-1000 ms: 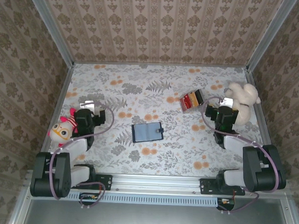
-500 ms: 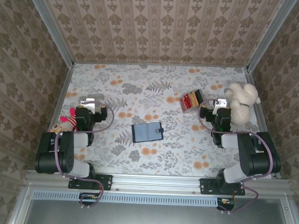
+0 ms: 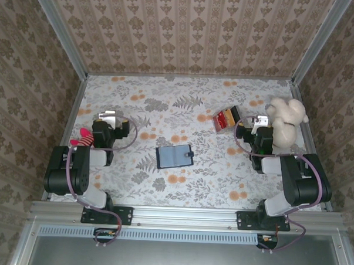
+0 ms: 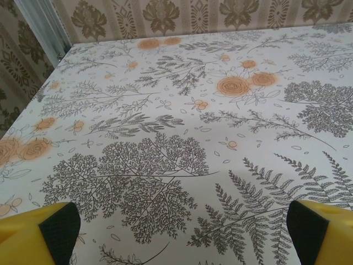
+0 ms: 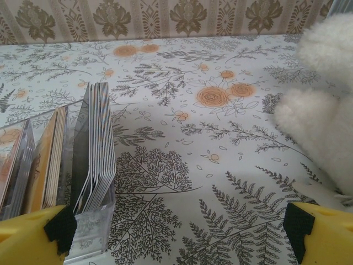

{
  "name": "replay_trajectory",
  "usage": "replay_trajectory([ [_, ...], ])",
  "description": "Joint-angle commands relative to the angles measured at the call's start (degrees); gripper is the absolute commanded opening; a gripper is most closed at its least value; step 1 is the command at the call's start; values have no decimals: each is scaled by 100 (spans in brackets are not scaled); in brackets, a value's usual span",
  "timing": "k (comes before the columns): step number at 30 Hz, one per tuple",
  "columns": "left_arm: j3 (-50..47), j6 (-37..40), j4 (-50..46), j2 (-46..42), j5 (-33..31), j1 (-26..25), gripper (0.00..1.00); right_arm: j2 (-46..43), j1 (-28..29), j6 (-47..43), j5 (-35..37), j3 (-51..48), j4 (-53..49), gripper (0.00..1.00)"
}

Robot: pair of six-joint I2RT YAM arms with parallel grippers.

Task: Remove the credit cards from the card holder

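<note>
Two claws: left gripper [image 4: 179, 232], right gripper [image 5: 179, 232] spread wide, empty.
Room: card holder [image 3: 174, 156], clear rack of upright cards, stands by right gripper on floral table [image 3: 133, 183].

Cream plush [image 3: 286, 117], card holder [image 3: 227, 118]

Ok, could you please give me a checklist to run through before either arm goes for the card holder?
1. Left tool open with nothing between the jaws: ok.
2. Right tool open with nothing between the jaws: ok.
3. Card holder standing just left of the right tool, touched by neither: ok.
4. Credit cards showing in its slots: cannot tell, too small in the top view.
5. Room around the right tool: not ok. The card holder stands close by its left finger and the white plush toy crowds its right side.
</note>
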Motion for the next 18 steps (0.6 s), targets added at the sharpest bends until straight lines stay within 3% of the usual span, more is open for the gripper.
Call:
replay_trajectory([
  [1, 93, 117, -115, 26, -94, -13, 100, 49, -26, -2, -18, 107, 12, 100],
  [18, 112, 110, -135, 43, -76, -13, 100, 43, -24, -6, -51, 80, 37, 100],
])
